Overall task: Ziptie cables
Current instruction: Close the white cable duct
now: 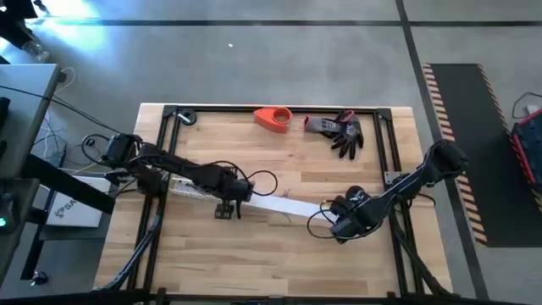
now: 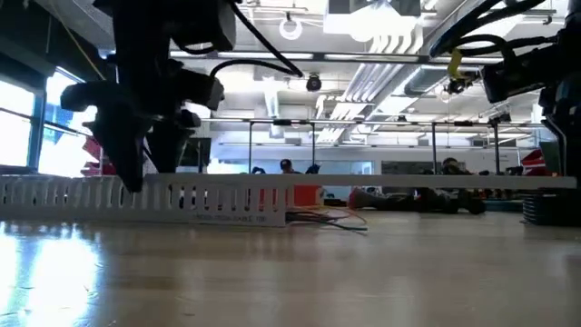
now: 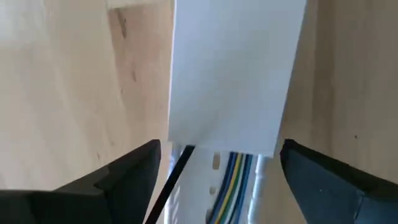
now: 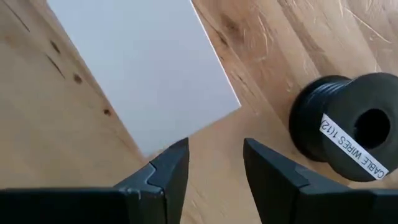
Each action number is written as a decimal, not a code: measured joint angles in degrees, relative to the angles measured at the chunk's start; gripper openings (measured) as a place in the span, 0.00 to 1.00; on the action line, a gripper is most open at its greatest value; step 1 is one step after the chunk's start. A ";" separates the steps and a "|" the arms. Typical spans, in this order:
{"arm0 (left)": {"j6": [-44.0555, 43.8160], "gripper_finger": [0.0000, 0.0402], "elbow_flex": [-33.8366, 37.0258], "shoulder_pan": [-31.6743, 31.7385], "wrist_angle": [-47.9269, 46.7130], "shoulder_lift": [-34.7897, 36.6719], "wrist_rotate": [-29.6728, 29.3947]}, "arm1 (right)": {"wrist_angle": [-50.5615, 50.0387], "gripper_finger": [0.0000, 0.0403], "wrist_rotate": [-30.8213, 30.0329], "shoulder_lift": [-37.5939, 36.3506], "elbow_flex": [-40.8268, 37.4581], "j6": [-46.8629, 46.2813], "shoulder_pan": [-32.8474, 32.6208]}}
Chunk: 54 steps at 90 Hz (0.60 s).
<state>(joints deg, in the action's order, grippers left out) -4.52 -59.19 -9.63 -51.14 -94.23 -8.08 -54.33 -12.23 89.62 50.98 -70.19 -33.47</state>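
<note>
A white slotted channel (image 2: 145, 200) lies across the table's middle, with a flat white strip (image 1: 279, 206) running on from it toward the right. The cables (image 3: 235, 177), thin coloured wires, lie inside the channel. Their loose ends (image 2: 331, 220) trail onto the table past the channel's end. My left gripper (image 3: 217, 162) hangs open over the channel, pointing down, with one finger on each side of the strip's end (image 3: 230, 74). My right gripper (image 4: 214, 168) is open by a narrow gap, low over the wood just off the strip's other end (image 4: 143, 68). My left gripper straddles the channel and the strip's end from above, with its fingers (image 3: 134, 171) close beside the edges. Whether they touch the plastic, I cannot tell.
A black wire spool (image 4: 348, 124) lies on the wood close beside my right gripper. A red tool (image 1: 273, 117) and dark gloves (image 1: 343, 131) sit at the table's far edge. A black frame (image 1: 389, 144) borders the tabletop.
</note>
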 joint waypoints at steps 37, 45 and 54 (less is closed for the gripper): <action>-1.45 0.77 8.11 -0.78 2.60 3.56 -1.03 | 0.25 0.34 -1.69 -0.02 0.00 0.15 -1.29; -1.42 0.77 9.24 -1.50 4.64 3.56 -1.03 | 0.11 0.34 -1.65 -0.02 0.00 0.15 -1.80; -1.40 0.77 9.76 -2.31 6.67 3.54 -1.35 | -2.42 0.34 -1.13 -0.02 0.08 -0.52 -2.57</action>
<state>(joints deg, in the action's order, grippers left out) -5.92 -49.43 -11.94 -44.47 -90.70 -9.43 -56.74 -13.36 89.60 51.06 -70.71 -36.04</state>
